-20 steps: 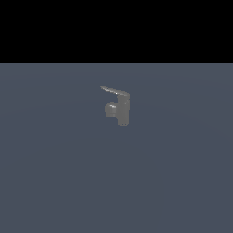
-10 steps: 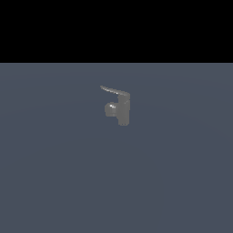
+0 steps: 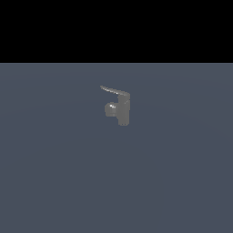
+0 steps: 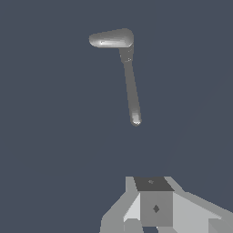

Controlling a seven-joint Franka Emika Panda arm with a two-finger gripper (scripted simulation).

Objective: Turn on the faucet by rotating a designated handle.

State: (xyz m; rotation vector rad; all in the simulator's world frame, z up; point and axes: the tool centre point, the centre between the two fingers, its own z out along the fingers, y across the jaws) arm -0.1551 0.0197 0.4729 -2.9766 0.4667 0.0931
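In the exterior view the faucet [image 3: 123, 109] stands alone on the dark floor, a short upright grey body with a rounded spout knob on the exterior view's left side. Its handle [image 3: 110, 89], a thin curved lever, juts from the top toward the exterior view's left. From above, the wrist view shows the faucet's stubby spout [image 4: 111, 38] and the handle [image 4: 132, 91] as a long thin bar ending in a rounded tip. Only a grey block of my gripper [image 4: 156, 200] shows at the picture's edge, well apart from the handle tip. No arm appears in the exterior view.
The grey-blue floor [image 3: 54, 182] spreads all around the faucet, with a black band of background beyond it.
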